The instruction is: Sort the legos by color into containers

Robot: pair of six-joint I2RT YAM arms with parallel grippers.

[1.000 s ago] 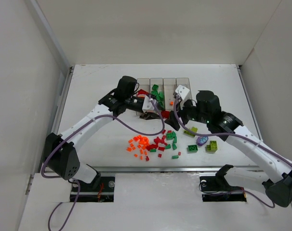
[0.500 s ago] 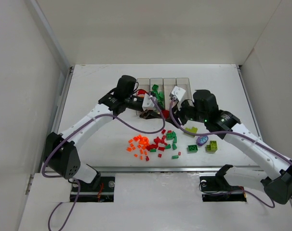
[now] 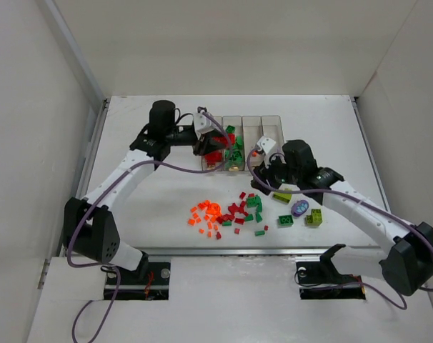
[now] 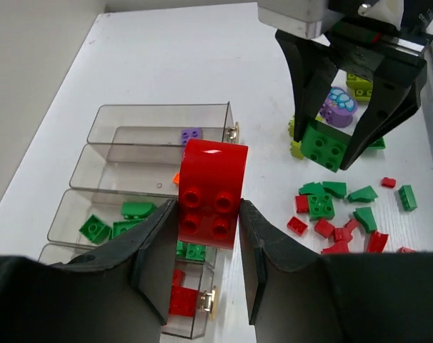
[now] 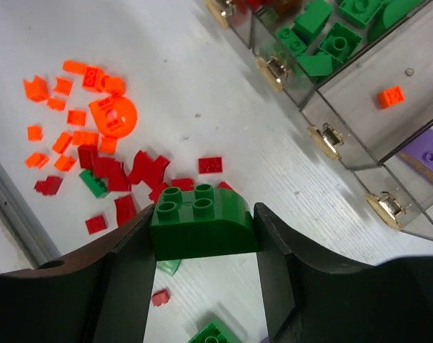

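Claws, two, each closed on one lego.
We list the left claw (image 4: 208,214) clamped on a red rounded brick (image 4: 211,187), held above the containers (image 4: 159,114), whose four bins hold purple, orange, green and red pieces in turn. We list the right claw (image 5: 204,214) clamped on a dark green rounded brick (image 5: 202,232), held above the surface (image 5: 166,71) between the bins' brass-dotted ends and the loose legos (image 3: 234,212), a scatter of orange, red and green bits.
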